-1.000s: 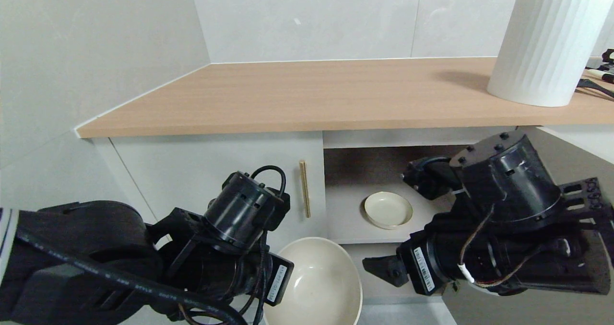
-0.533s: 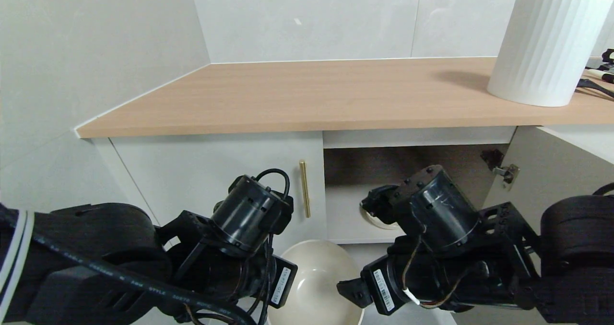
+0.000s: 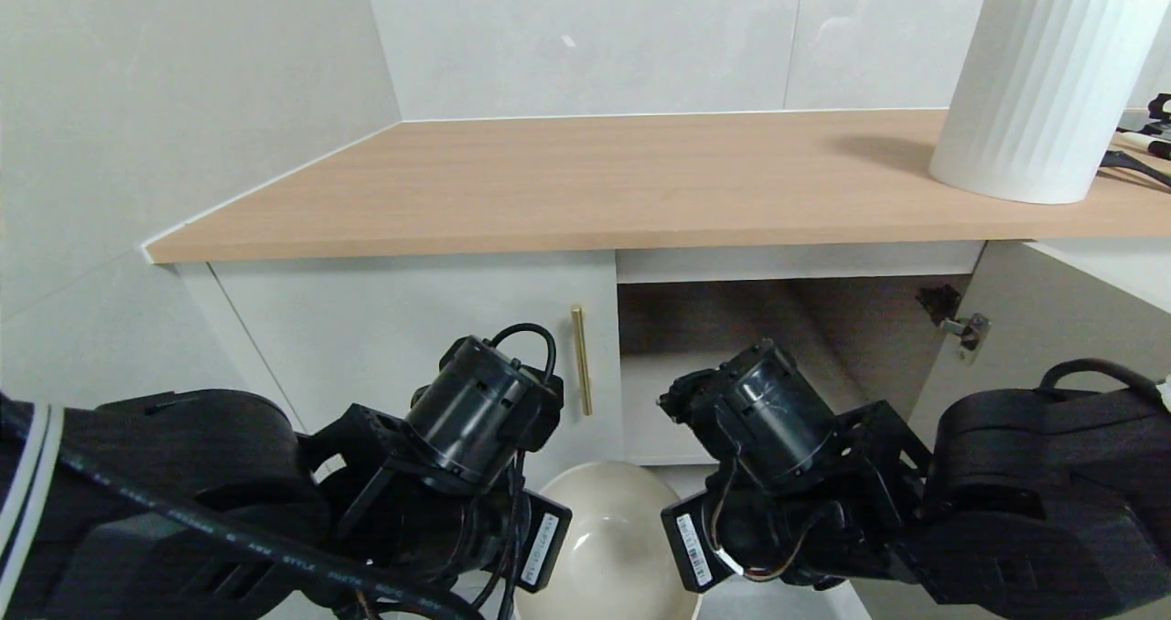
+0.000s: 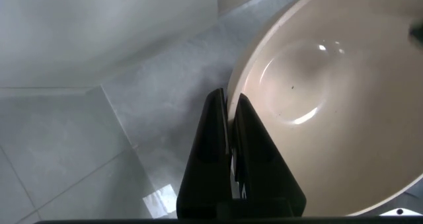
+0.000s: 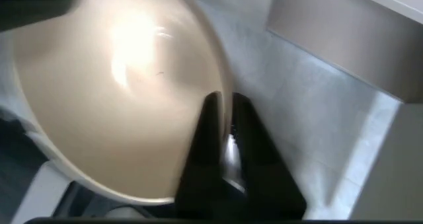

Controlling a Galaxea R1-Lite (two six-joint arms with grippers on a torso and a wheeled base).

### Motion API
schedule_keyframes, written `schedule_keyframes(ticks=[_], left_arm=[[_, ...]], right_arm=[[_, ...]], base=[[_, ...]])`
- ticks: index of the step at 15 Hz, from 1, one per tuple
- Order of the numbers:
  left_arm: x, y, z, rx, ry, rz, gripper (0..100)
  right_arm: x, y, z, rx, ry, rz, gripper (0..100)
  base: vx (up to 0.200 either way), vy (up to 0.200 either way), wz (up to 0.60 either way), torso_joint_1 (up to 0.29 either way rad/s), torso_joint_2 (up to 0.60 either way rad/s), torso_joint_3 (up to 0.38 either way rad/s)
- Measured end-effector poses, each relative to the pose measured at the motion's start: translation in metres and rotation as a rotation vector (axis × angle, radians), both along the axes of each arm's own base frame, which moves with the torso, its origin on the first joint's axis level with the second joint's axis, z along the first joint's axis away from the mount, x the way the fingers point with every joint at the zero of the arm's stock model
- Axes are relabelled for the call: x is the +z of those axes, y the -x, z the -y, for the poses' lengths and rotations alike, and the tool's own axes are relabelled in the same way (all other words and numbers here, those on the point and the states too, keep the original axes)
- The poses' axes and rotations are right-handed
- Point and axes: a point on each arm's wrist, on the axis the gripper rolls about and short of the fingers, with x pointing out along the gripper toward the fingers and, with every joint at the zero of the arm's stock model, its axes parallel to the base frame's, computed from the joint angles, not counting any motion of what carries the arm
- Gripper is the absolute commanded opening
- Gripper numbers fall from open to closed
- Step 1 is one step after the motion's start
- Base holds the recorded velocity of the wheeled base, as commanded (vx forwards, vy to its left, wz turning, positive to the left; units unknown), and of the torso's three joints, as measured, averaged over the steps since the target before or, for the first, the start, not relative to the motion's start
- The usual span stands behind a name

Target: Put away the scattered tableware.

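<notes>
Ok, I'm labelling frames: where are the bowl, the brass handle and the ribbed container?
bowl [image 3: 608, 542], head view, visible middle.
brass handle [image 3: 577, 359], head view, middle of bar.
ribbed container [image 3: 1043, 90], head view, side wall.

Kitchen: wooden countertop [image 3: 585, 181], white cabinets [image 3: 412, 327] beneath, tiled wall [image 3: 585, 35].

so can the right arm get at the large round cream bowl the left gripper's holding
Probably yes. The right gripper has its fingers on either side of the large round cream bowl rim, across from the left gripper, and nothing sits between them.
</notes>
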Motion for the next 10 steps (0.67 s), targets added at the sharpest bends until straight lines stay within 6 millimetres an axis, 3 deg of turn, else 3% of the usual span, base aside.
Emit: schedule_keyframes(ticks=[2, 3, 10], left_arm=[[-0.0001, 0.0002, 0.0003, -0.001, -0.001, 0.000, 0], [-0.0003, 0.0003, 0.0002, 0.000, -0.001, -0.001, 100], [0.0059, -0.0010, -0.0001, 0.046, 0.020, 0.034, 100]], right_arm=[[-0.0014, -0.0003, -0.0010, -0.002, 0.005, 0.002, 0], [-0.0018, -0.0005, -0.0010, -0.007, 0.008, 0.005, 0], [-0.0006, -0.0047, 0.0029, -0.062, -0.002, 0.008, 0]], base=[[0.000, 0.000, 0.00, 0.000, 0.00, 0.000], [0.000, 0.000, 0.00, 0.000, 0.00, 0.000], [0.000, 0.000, 0.00, 0.000, 0.00, 0.000]])
